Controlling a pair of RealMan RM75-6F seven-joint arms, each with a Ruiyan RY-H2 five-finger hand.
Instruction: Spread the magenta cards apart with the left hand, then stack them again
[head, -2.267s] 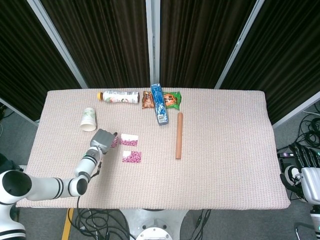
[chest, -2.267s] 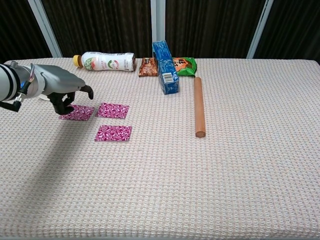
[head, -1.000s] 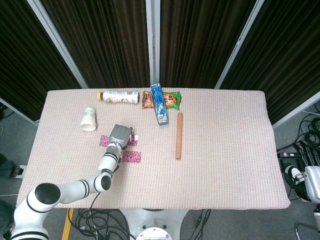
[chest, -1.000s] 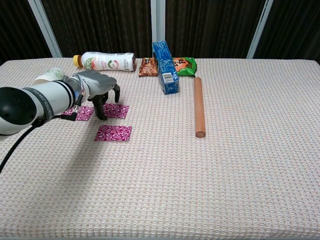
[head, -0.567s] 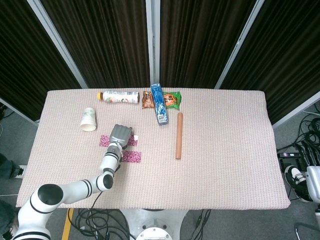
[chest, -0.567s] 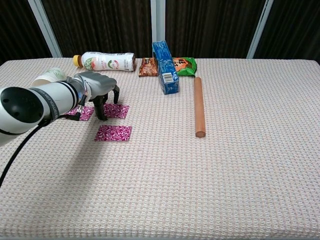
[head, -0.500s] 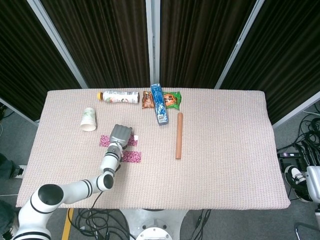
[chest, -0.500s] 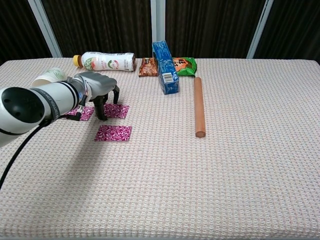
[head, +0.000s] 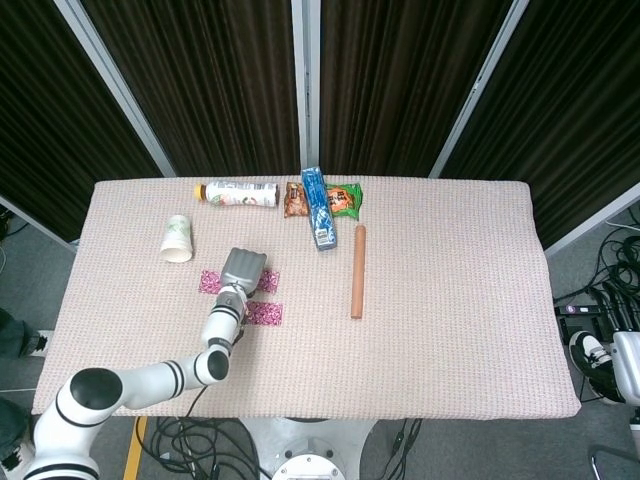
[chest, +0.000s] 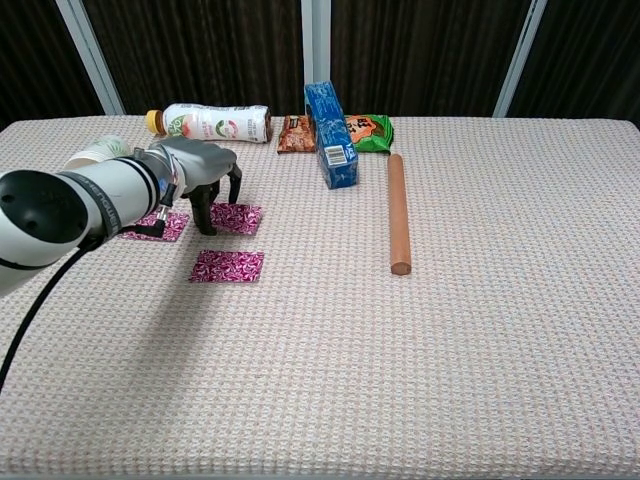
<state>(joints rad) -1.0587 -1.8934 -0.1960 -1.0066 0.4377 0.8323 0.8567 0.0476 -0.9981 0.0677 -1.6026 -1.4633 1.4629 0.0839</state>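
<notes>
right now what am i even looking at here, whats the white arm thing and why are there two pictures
Both pictures show one moment from the robot's own two cameras: the head view looks down from above, the chest view looks across the table from lower down. The white arm is the robot's left arm, ending in a mechanical left hand whose dark fingertips reach down at the middle one of three magenta cards; it seems to press the card rather than hold it. The cards lie spread apart, not stacked. Further back lie a paper cup, a bottle, snack packets, a blue box and a wooden rod. The right hand waits off the table's edge; its fingers are too small to judge.
</notes>
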